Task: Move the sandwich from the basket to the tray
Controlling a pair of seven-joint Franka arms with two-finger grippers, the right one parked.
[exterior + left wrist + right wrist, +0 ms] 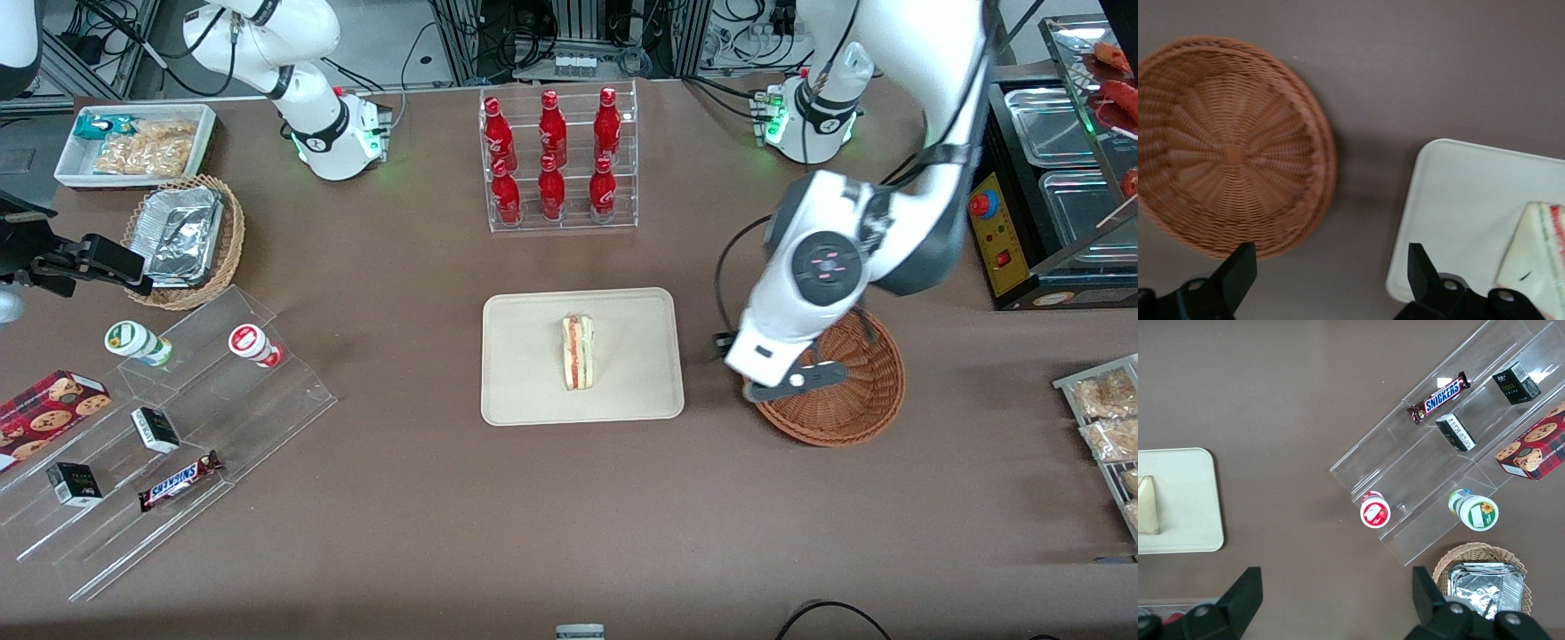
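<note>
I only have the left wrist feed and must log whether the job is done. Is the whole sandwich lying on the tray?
Observer: Yes. In the front view the sandwich lies near the middle of the tray.
Operator: Anything left in the basket?
Observer: The arm hides part of the basket from the front; the visible part shows nothing.
Operator: Where is the pincer?
Observer: The pincer is open, above the table between basket and tray.
</note>
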